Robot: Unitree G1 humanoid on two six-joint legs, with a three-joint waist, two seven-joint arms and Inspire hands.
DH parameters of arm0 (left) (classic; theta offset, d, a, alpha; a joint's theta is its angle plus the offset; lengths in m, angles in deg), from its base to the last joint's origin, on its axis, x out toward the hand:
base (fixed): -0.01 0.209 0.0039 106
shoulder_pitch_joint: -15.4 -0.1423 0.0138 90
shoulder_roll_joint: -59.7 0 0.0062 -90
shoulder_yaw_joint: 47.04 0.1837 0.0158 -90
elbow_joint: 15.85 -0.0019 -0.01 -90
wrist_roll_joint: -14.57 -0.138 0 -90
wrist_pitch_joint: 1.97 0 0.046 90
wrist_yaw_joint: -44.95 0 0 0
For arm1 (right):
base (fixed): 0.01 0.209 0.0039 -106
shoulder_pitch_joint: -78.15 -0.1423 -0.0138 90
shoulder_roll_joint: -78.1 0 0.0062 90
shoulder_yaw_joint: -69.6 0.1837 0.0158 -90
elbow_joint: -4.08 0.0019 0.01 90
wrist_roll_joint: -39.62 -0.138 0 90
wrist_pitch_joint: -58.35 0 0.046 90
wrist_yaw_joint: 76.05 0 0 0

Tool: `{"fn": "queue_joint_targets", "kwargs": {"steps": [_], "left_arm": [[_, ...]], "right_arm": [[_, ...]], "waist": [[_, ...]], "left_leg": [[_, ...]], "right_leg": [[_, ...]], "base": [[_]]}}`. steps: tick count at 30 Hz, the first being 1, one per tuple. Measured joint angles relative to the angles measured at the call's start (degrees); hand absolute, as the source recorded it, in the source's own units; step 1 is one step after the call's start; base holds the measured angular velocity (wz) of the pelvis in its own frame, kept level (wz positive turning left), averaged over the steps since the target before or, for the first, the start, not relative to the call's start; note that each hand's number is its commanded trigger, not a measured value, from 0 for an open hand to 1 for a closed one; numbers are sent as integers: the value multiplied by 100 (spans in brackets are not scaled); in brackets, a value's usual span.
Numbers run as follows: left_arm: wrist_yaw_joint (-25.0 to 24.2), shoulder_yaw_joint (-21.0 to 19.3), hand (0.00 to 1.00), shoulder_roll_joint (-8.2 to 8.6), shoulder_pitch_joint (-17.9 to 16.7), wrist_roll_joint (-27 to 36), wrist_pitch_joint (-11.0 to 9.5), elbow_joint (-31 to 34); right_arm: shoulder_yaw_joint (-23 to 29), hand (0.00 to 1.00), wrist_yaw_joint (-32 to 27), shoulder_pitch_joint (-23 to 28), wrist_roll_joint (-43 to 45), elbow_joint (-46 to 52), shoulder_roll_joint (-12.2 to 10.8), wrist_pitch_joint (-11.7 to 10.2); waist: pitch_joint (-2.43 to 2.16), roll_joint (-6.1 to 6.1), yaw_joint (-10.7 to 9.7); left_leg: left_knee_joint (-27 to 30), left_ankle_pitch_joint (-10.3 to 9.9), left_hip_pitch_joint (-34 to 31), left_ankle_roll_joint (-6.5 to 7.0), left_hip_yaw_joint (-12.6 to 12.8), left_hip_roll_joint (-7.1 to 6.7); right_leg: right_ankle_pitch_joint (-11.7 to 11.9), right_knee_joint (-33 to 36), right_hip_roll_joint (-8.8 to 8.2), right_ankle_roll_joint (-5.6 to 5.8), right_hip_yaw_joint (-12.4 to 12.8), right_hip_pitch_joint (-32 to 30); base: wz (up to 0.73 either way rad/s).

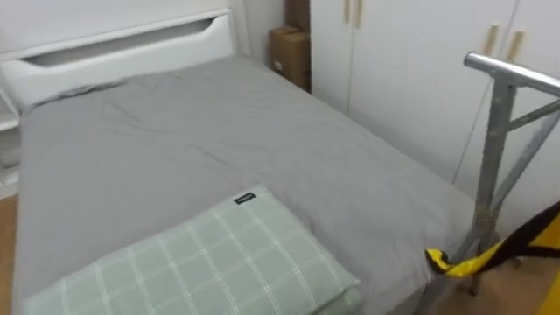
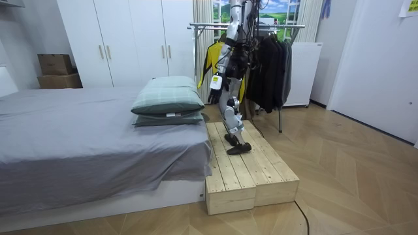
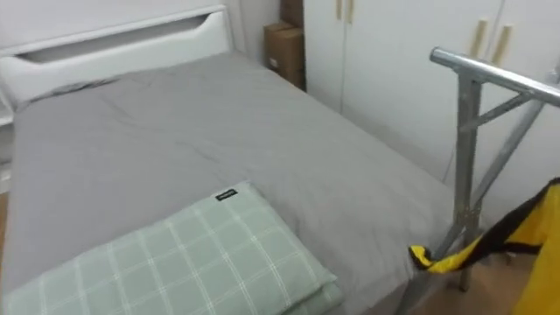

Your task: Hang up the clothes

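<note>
The robot stands on a wooden platform (image 2: 251, 171) at the end of the bed (image 1: 219, 149) where the checked pillow (image 1: 210, 262) lies, with the clothes rack (image 1: 500, 131) close on its right. The eye views look along the bed towards the headboard. The wardrobe (image 1: 411, 70) and a cardboard box (image 1: 290, 52) stand beyond.

A yellow-and-black jacket (image 1: 459, 261) already hangs on the rack. It shows at the lower right of the eye views, low beside the rack's leg. One strip of it is stretched up and out of the picture, so it looks caught on the rack, not held.

In the room view the left hand (image 2: 215, 81) sits at hip height against the jacket. The fingers are spread, not curled or pinching cloth.

The step in hand looks like turning from the bar, where the jacket and dark clothes (image 2: 268, 65) already hang, to the bed. The head is aimed at the bed, so the next move probably calls for turning left to face the bed without snagging the brace.
</note>
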Motion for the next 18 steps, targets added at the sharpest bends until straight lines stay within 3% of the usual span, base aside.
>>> {"fn": "queue_joint_targets", "kwargs": {"steps": [1,4,6,9,11,12,15,18], "left_arm": [[0,-41,0,1,-27,69,4,-123],[0,-115,0,18,-61,69,13,-200],[0,-185,0,17,-89,87,52,-251],[-2,-331,0,-13,-98,105,63,-242],[-2,-353,0,-12,-98,105,28,-235],[-2,-356,0,-19,-92,105,26,-235],[-1,-379,0,-112,-46,258,-30,-243],[12,-356,0,-166,-54,533,-68,-240]], "right_arm": [[5,0,1,3,49,-33,-2,80],[31,0,2,35,61,-101,4,223],[31,0,-1,8,59,-96,-9,252],[73,0,0,139,109,-93,-8,359],[218,0,14,225,178,-87,-11,368],[237,0,18,246,195,-77,-11,368],[360,0,-12,345,363,-25,-34,441],[409,0,-132,394,380,-5,-79,479]], "waist": [[-35,-11,-1],[-34,-72,45],[-30,-73,32],[-2,-182,-38],[18,-216,-131],[22,-219,-160],[36,-189,-258],[74,-149,-305]], "left_leg": [[-83,14,40,11,-115,-39],[-197,173,163,34,-168,-128],[-145,234,76,133,-353,-150],[-127,364,-1,222,-720,-252],[98,377,-243,320,-1103,-293],[155,360,-313,352,-1249,-320],[392,336,-620,522,-1882,-473],[417,305,-663,613,-2313,-639]], "right_leg": [[108,-3,-39,-21,80,67],[117,81,-188,-29,142,197],[162,213,-277,46,249,207],[178,213,-307,96,1057,277],[221,164,-249,232,1689,316],[233,154,-234,251,1824,329],[351,87,-99,384,2676,389],[393,81,-60,441,3197,449]], "base": [[60],[55],[55],[97],[103],[116],[105],[68]]}}
